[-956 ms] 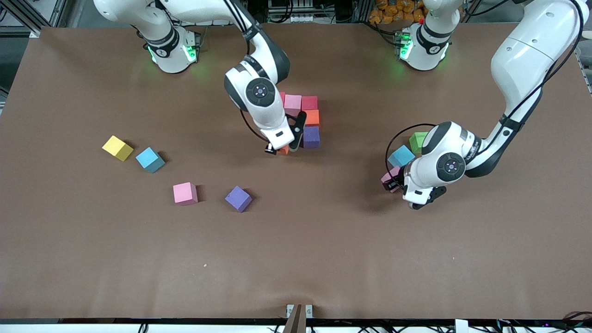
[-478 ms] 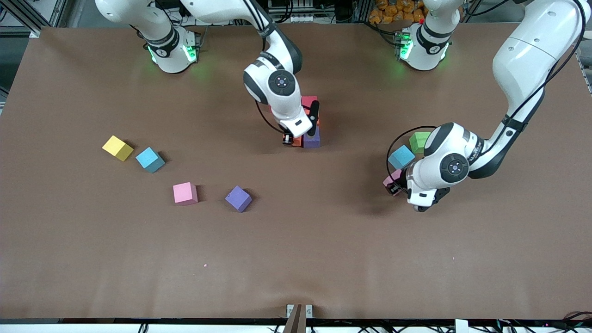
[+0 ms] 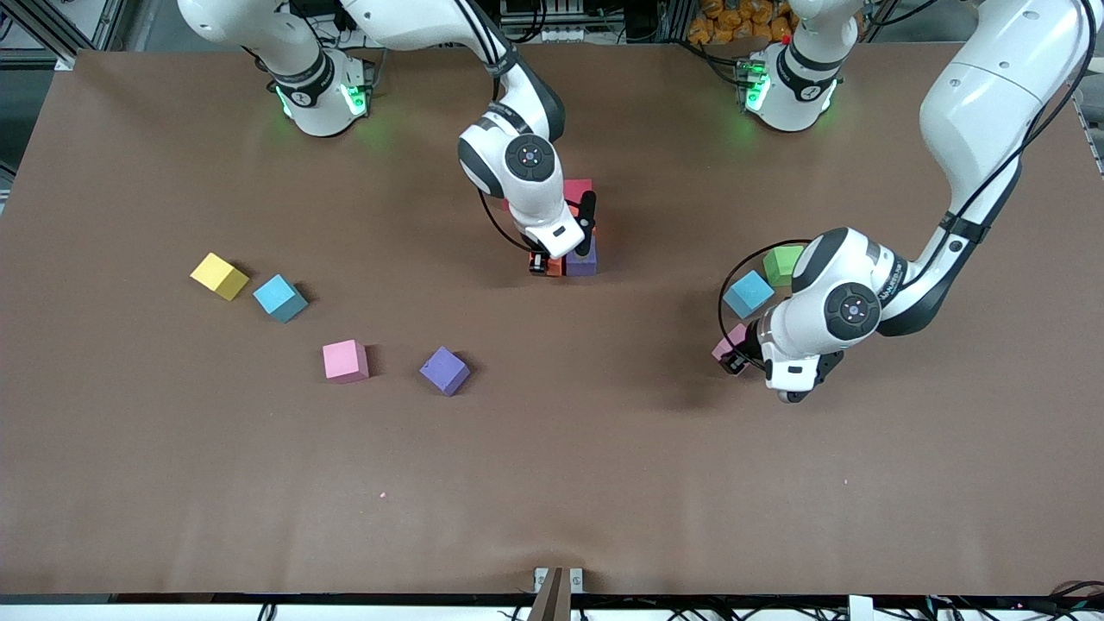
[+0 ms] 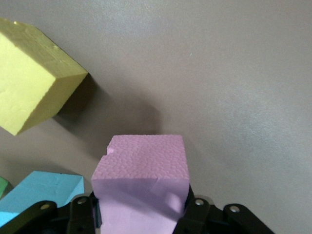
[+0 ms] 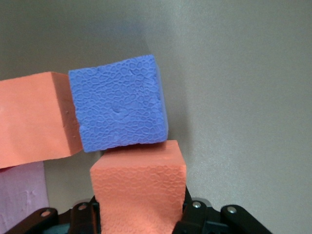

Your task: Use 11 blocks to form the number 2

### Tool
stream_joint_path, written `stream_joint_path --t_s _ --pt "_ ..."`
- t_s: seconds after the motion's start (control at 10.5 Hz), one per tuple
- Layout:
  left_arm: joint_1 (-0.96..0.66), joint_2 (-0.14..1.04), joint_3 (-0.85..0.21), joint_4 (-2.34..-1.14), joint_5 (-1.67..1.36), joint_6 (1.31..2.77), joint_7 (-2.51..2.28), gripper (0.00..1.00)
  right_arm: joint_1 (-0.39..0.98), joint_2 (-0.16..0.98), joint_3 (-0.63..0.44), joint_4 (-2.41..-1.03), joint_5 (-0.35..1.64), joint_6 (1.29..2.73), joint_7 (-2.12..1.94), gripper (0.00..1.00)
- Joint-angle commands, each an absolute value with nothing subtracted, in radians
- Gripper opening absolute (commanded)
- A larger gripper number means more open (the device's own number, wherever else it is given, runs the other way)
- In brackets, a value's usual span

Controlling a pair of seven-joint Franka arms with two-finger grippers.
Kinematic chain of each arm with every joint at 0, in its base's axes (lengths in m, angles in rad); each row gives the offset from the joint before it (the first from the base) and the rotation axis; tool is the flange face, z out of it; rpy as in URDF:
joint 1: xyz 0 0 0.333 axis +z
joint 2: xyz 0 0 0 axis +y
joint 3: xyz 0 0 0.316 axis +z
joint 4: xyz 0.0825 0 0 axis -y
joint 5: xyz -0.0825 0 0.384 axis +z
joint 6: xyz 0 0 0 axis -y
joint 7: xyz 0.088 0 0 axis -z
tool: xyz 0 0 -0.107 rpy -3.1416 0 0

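Toward the right arm's end of the table sit four loose blocks: the yellow block (image 3: 219, 276) w/ a light blue block (image 3: 279, 297) just beside it, then a pink block (image 3: 345, 360) and a purple block (image 3: 445, 371) nearer the front camera, all untouched over the last sec. Mid-table, the right gripper (image 3: 547, 261) is down at the started figure, fingers clamped on an orange block (image 5: 139, 192). A sec ago it was angled off to one side of the cluster; now it has swung in, and the orange block sits against the purple cube (image 3: 582, 258) of the figure, w/ another orange one (image 5: 34, 119) touching that purple cube and a red block (image 3: 577, 189) at the farthest row. I'd say this block is about placed, needs only release. Near the left arm's end, the left gripper (image 3: 733, 355) has closed in the last sec onto a pink cube (image 4: 142, 185), fingers clamped on its sides, low at the table; a second light blue cube (image 3: 747, 293) and the green cube (image 3: 782, 263) sit just beside it. So the next piece is prob. secured, lift just begun.
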State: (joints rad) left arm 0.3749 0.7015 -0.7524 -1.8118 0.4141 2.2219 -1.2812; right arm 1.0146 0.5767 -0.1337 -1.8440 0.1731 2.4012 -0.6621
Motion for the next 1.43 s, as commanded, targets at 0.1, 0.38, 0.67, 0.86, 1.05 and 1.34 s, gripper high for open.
stream_joint_path --t_s 0.1,0.38,0.67,0.86,1.05,1.34 --pt "0.368 0.654 -0.752 -1.816 0.422 2.212 -1.392 0.43 1.017 0.592 -0.133 -1.847 0.158 2.427 -0.672 0.37" --pt "0.368 0.626 -0.764 -1.816 0.422 2.207 -1.456 0.43 1.025 0.601 -0.133 -1.847 0.156 2.447 -0.672 0.37" --pt "0.371 0.578 -0.794 -1.815 0.407 2.171 -1.500 0.42 1.034 0.604 -0.133 -1.847 0.156 2.451 -0.672 0.37" --pt "0.371 0.569 -0.819 -1.783 0.387 2.125 -1.540 0.41 1.035 0.604 -0.133 -1.847 0.156 2.451 -0.672 0.37" --pt "0.371 0.569 -0.843 -1.758 0.380 2.083 -1.592 0.39 1.040 0.604 -0.133 -1.847 0.156 2.451 -0.669 0.68" --pt "0.376 0.568 -0.905 -1.752 0.377 2.059 -1.719 0.34 1.035 0.595 -0.133 -1.847 0.158 2.438 -0.669 1.00"
